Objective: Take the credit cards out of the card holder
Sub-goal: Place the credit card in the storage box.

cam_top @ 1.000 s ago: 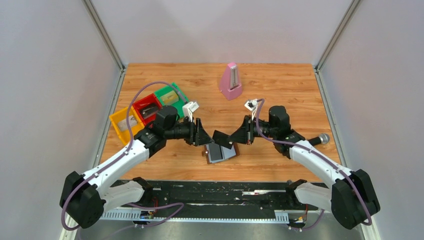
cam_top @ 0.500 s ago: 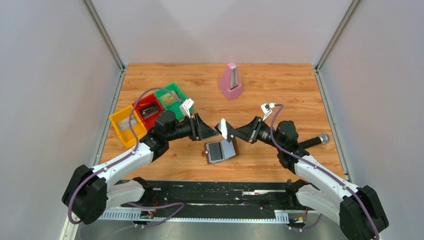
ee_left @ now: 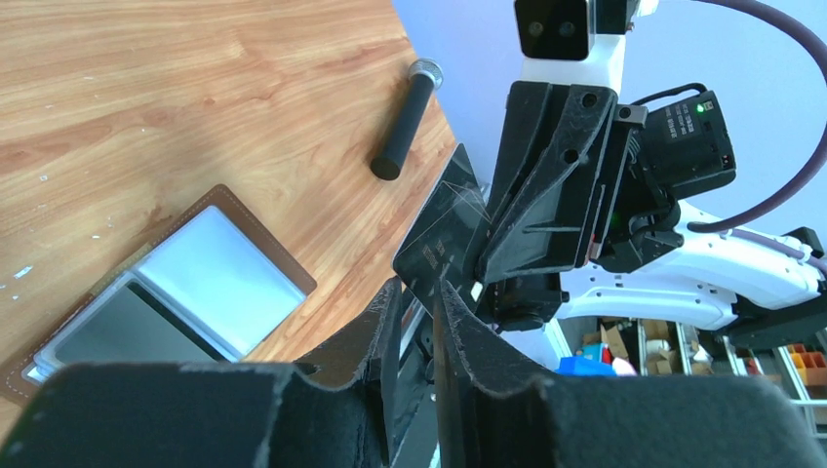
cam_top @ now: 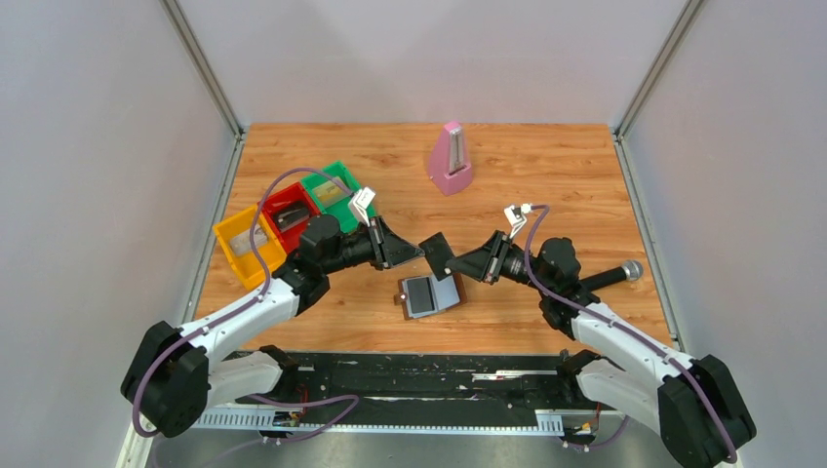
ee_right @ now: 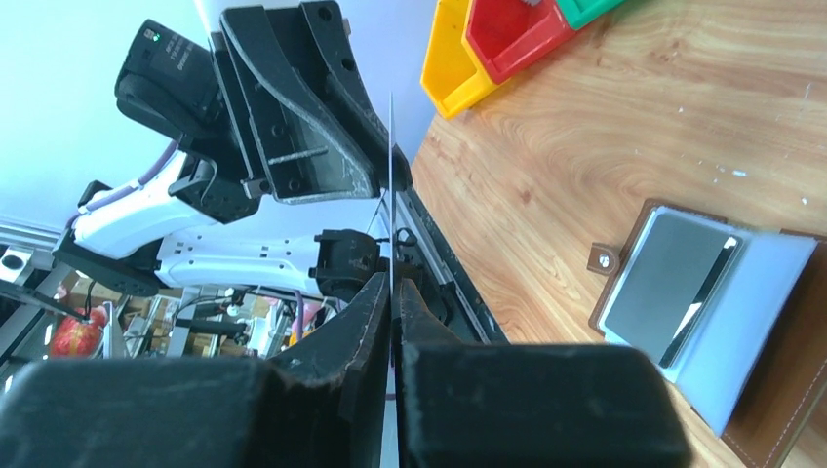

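Observation:
The card holder (cam_top: pixel 447 290) lies open on the wood, brown rim and grey-blue inside, with a grey card (ee_right: pixel 673 268) in one pocket. Above it my right gripper (cam_top: pixel 451 264) is shut on a dark credit card (cam_top: pixel 435 250) and holds it in the air. In the right wrist view that card (ee_right: pixel 390 195) shows edge-on between the pinched fingers. My left gripper (cam_top: pixel 419 253) faces it from the left. In the left wrist view the card's lower corner (ee_left: pixel 444 239) sits inside my left gripper (ee_left: pixel 419 288), against one finger, with a narrow gap to the other.
Yellow (cam_top: pixel 241 244), red (cam_top: pixel 286 213) and green (cam_top: pixel 334 187) trays stand in a row at the left, with cards in them. A pink metronome (cam_top: pixel 451 158) stands at the back. A black microphone (cam_top: pixel 610 276) lies by the right arm.
The right gripper has turned the dark card in the air beside the left gripper. The left jaws have narrowed around the card's corner.

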Robot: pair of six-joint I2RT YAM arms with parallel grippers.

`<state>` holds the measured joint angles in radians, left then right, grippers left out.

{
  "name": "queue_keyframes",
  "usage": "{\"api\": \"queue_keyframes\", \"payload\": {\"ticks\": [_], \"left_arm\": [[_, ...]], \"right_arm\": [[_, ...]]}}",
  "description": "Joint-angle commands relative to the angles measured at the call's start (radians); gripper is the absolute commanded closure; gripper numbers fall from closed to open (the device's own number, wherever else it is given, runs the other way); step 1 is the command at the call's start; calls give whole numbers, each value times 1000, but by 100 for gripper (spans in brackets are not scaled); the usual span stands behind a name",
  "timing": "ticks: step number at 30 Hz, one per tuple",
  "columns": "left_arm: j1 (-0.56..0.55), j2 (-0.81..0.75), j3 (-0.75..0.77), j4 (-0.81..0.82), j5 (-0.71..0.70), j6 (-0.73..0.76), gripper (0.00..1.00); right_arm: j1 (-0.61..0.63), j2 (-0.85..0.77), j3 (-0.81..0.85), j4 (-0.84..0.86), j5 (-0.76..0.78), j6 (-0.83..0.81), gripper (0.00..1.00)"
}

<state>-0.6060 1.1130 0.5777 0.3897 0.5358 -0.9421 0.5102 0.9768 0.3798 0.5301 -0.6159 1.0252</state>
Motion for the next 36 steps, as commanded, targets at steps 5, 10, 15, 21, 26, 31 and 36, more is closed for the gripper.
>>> {"api": "queue_keyframes", "payload": {"ticks": [5, 10, 15, 21, 26, 31, 36], "left_arm": [[3, -9, 10, 89, -11, -8, 81], [2, -5, 18, 100, 9, -6, 75], [2, 38, 29, 130, 62, -16, 73], [2, 103, 56, 153, 133, -14, 74], [2, 139, 55, 211, 171, -34, 83], [2, 154, 51, 257, 201, -56, 100], [3, 155, 67, 218, 252, -19, 100]], "right_arm": [[8, 16, -2, 66, -86, -1, 93], [10, 48, 6, 59, -138, -24, 92], [25, 90, 26, 64, -166, -32, 92], [43, 108, 39, 67, -164, -39, 92], [47, 115, 46, 60, -162, -47, 92], [45, 116, 74, -36, -145, -132, 82], [44, 91, 130, -169, -122, -222, 69]]}}
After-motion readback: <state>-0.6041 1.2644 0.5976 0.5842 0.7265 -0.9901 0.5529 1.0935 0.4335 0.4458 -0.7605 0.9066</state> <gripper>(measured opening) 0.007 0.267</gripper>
